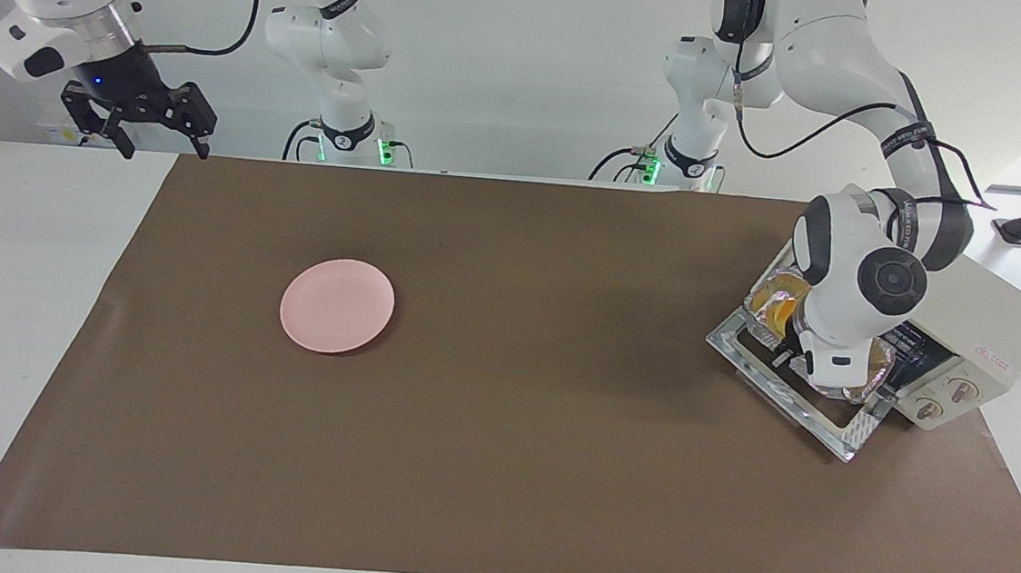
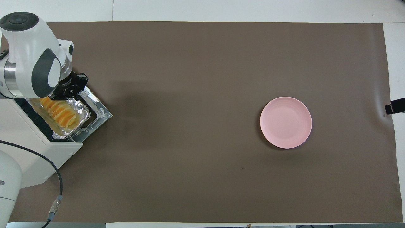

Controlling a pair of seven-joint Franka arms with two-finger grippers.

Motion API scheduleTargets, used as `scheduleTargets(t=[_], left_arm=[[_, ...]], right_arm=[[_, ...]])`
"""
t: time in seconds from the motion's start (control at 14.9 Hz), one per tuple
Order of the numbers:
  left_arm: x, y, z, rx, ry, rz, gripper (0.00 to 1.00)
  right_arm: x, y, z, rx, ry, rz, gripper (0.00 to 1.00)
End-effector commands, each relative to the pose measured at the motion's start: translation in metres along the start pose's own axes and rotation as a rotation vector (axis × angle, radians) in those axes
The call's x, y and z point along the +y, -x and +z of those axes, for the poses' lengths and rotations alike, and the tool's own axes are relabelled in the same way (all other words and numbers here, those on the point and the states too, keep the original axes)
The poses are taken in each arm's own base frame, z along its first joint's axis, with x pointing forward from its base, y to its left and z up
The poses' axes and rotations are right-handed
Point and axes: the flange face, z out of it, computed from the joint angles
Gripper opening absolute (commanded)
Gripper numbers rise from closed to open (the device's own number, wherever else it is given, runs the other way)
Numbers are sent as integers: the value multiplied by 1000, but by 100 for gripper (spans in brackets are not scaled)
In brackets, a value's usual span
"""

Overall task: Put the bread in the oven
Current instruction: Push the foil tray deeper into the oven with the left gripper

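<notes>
The bread (image 2: pixel 58 114), a golden ridged loaf, lies in a crinkled silver foil tray (image 2: pixel 79 110) that sits in the mouth of the cream-white oven (image 2: pixel 31 152), partly over its dropped-down glass door (image 2: pixel 101 110). In the facing view the bread (image 1: pixel 780 310) shows beside the left arm's wrist, in the oven (image 1: pixel 999 334). My left gripper (image 2: pixel 68 91) is down at the foil tray's edge by one end of the bread; the wrist hides much of it in the facing view (image 1: pixel 795 353). My right gripper (image 1: pixel 162 136) is open and empty, and waits raised over the right arm's end of the table.
A round pink plate (image 1: pixel 337 305) lies on the brown mat toward the right arm's end, also seen in the overhead view (image 2: pixel 285 122). The oven's open door (image 1: pixel 793 404) juts out over the mat. A black cable (image 2: pixel 47 164) runs over the oven's top.
</notes>
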Motion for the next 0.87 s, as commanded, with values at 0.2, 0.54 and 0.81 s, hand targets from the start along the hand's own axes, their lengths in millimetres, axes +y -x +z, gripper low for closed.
scheduleTargets(t=[0.2, 0.54, 0.81], left_arm=[[-37, -6, 0, 10, -3, 2, 0], [-42, -17, 5, 45, 36, -4, 0], [-39, -21, 2, 78, 60, 4, 0]], right_arm=[[-1, 9, 0, -9, 8, -10, 100], [-1, 9, 0, -9, 8, -10, 100], [-1, 9, 0, -9, 8, -10, 100]])
